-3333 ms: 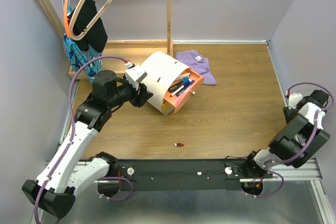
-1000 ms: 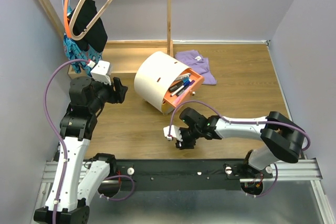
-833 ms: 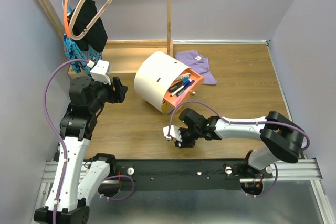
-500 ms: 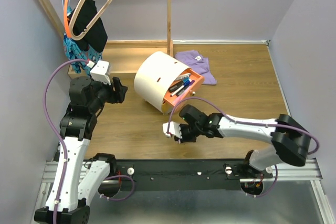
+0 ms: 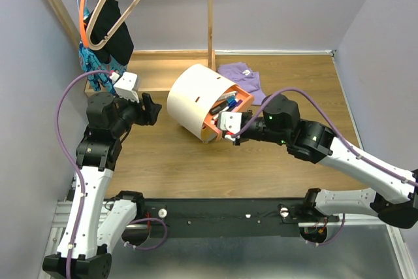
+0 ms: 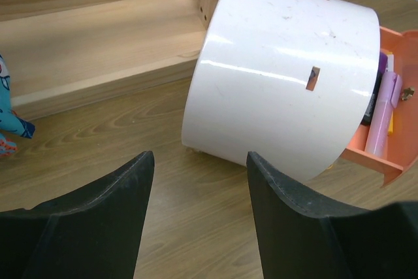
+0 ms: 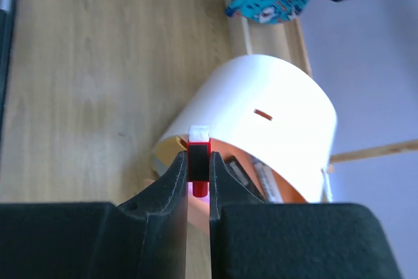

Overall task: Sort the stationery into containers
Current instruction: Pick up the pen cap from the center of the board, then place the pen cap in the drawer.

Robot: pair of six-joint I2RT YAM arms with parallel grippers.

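The cream-white drum container (image 5: 191, 98) lies tilted, its orange drawer (image 5: 228, 117) pulled out. Several markers and pens (image 5: 225, 104) lie in that drawer. My right gripper (image 5: 228, 134) hovers at the drawer's front corner. In the right wrist view it (image 7: 198, 161) is shut on a small red-and-black piece with a white tip (image 7: 198, 153), held over the container (image 7: 261, 106). My left gripper (image 5: 149, 110) stands open and empty to the left of the drum. Its wrist view shows the gripper (image 6: 198, 158) short of the container (image 6: 281, 70), with a pink marker (image 6: 382, 119) in the drawer.
A purple cloth (image 5: 248, 76) lies behind the drum. A wooden tray (image 5: 153, 70) runs along the back left, with an upright wooden post (image 5: 210, 11). Hangers with clothes (image 5: 104, 27) hang at the far left.
My right gripper closed on the small red piece near the table's front, lifted it and carried it back to the orange drawer. The left arm moved a little away from the drum.
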